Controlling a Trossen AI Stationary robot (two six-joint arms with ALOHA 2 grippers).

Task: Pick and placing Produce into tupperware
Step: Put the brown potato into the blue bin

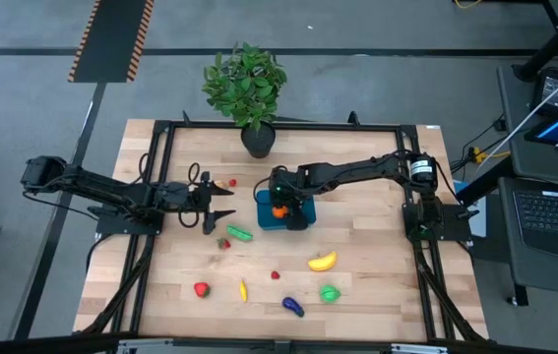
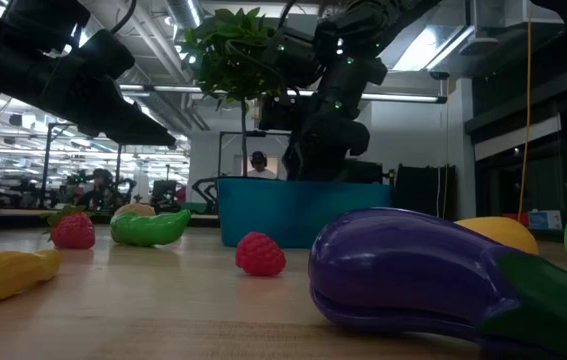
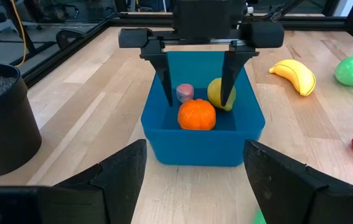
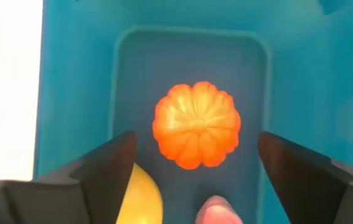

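Now we see the right claw [image 1: 280, 209] hanging directly over the tupperware [image 1: 263, 220], its fingers [image 3: 228, 81] spread wide and gripping nothing. The teal container sits near the middle of the bench [image 1: 377, 285], a little toward the far edge, just in front of the dark plant pot [image 1: 258, 141]. Inside it lie an orange pumpkin-like piece [image 3: 196, 115], a yellow round fruit [image 3: 216, 93] and a small pink piece [image 3: 185, 93] (the orange one rests between the spread fingers, untouched).

The left claw [image 1: 221, 204] hovers above the bench on the container's left, also released, with nothing between its fingers.

More produce is scattered across the bench toward the near edge: a green pepper [image 1: 238, 233], a banana [image 1: 322, 261], a round green fruit [image 1: 330, 292], a purple eggplant [image 1: 292, 307], a red strawberry [image 1: 201, 288], a small yellow piece [image 1: 243, 289] and a raspberry [image 1: 276, 275]. One small red piece [image 1: 231, 182] lies beyond the left claw, toward the far edge.
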